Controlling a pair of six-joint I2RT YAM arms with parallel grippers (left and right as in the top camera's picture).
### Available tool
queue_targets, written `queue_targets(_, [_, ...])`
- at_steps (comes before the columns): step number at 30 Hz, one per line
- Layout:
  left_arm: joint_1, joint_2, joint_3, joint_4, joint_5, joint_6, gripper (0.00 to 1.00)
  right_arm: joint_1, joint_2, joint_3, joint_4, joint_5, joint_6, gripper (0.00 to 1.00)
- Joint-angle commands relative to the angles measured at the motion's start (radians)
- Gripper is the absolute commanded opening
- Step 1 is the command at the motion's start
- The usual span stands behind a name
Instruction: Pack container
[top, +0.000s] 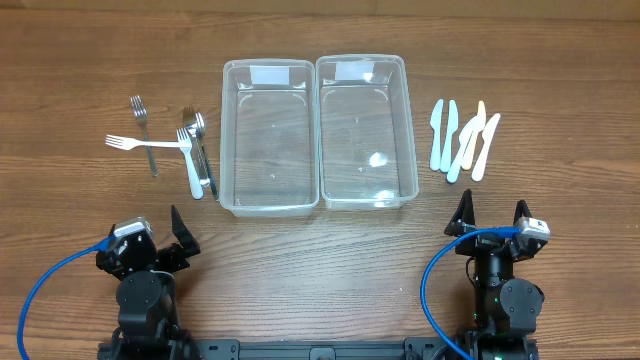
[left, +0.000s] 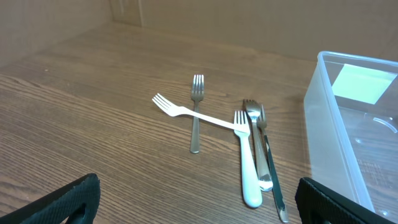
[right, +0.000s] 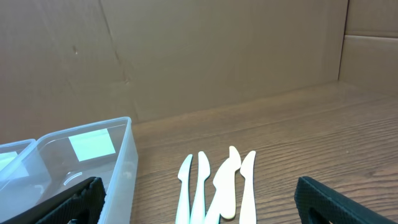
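Two clear plastic containers stand side by side at the table's middle, the left one (top: 268, 137) and the right one (top: 366, 132), both empty. Several forks (top: 190, 150) lie left of them, metal and white plastic; they show in the left wrist view (left: 249, 152). Several white plastic knives (top: 462, 140) lie right of the containers and show in the right wrist view (right: 214, 186). My left gripper (top: 160, 232) is open and empty at the front left, short of the forks. My right gripper (top: 495, 220) is open and empty at the front right, short of the knives.
A metal fork (left: 196, 112) lies apart with a white plastic fork (left: 193, 113) crossing it. The left container's wall (left: 323, 124) is at the right of the left wrist view. A cardboard wall (right: 199, 56) stands behind the table.
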Motion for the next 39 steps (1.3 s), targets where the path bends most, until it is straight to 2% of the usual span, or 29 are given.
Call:
queue_targets(1, [0.003,-0.008,-0.007,-0.002,0.009,-0.018,1.00,0.002,-0.001,-0.010,0.006,0.010,0.005,1.00])
queue_targets(8, [0.003,-0.008,-0.007,-0.004,0.069,-0.017,1.00,0.002,-0.001,-0.010,0.001,-0.117,0.028,1.00])
queue_targets(13, [0.003,-0.008,-0.007,0.004,0.155,-0.018,1.00,0.002,-0.001,-0.010,0.002,-0.207,0.270,1.00])
queue_targets(22, [0.003,-0.008,0.034,0.016,0.262,-0.018,1.00,0.002,0.006,0.084,-0.078,-0.237,0.263,1.00])
queue_targets(27, [0.003,0.026,0.118,0.011,0.285,-0.016,1.00,0.002,0.061,0.200,-0.238,-0.237,0.263,1.00])
queue_targets(29, [0.004,0.058,0.153,0.011,0.286,-0.009,1.00,0.002,0.098,0.248,-0.298,-0.232,0.259,1.00])
queue_targets(32, [0.004,0.190,0.241,0.008,0.287,0.006,1.00,0.002,0.222,0.363,-0.378,-0.227,0.209,1.00])
queue_targets(37, [0.004,0.423,0.390,-0.006,0.286,0.009,1.00,0.002,0.426,0.550,-0.445,-0.227,0.207,1.00])
queue_targets(39, [0.004,0.544,0.482,-0.045,0.286,0.016,1.00,0.002,0.544,0.677,-0.512,-0.229,0.206,1.00])
